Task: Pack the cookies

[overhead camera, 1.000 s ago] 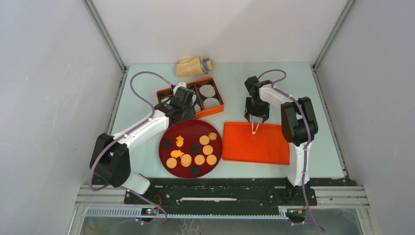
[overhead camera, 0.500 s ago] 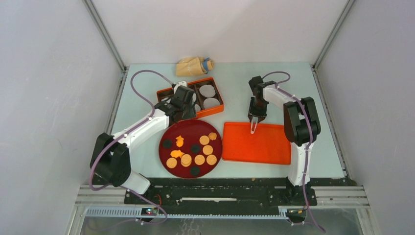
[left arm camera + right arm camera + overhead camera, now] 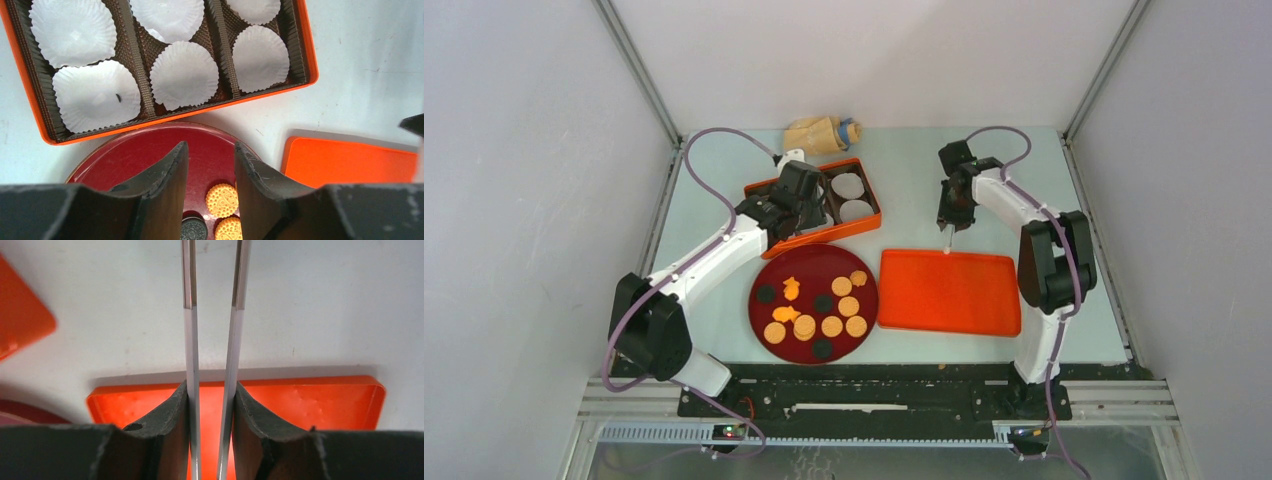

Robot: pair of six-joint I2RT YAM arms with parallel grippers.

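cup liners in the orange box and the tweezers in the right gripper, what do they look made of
Cup liners: thin white paper, matte, judging by the finely pleated, crinkled rims. Tweezers: probably metal, since the thin flat blades have a dull silvery sheen that turns darker toward the far end.

Cookies sit on the plate, tray to its right, box behind.

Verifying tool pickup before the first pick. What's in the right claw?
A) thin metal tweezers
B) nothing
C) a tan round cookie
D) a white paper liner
A: in the right wrist view, the right claw is closed on a pair of thin metal tweezers, whose two blades run out from between its fingers.
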